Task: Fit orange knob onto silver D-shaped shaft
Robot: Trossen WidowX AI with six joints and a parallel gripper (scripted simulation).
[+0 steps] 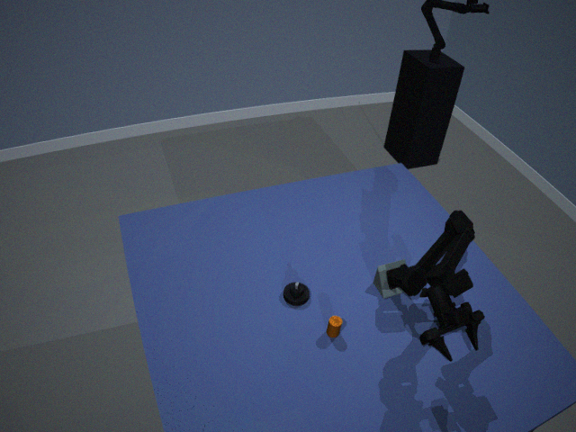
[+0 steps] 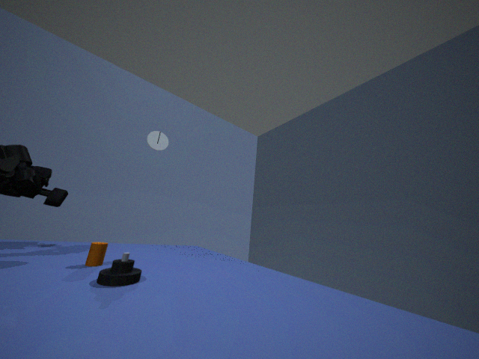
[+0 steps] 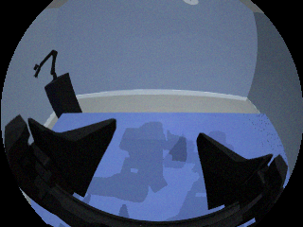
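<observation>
One orange knob (image 1: 334,326) (image 2: 96,253) stands on the blue table (image 1: 223,260) (image 2: 270,309) (image 3: 142,124), and we see it below and right of center in the top view, near but apart from the round black pedestal (image 1: 289,297) (image 2: 119,277), whose silver shaft (image 1: 297,284) (image 2: 126,256) pokes up bare! Over at the lower right of that frame, we've got our tool (image 1: 463,355) (image 3: 158,131) raised above the table, fingers spread wide apart with nothing between them, and in the exterior view we spot the dark arm (image 2: 15,170) at the left edge, above the knob's level.
</observation>
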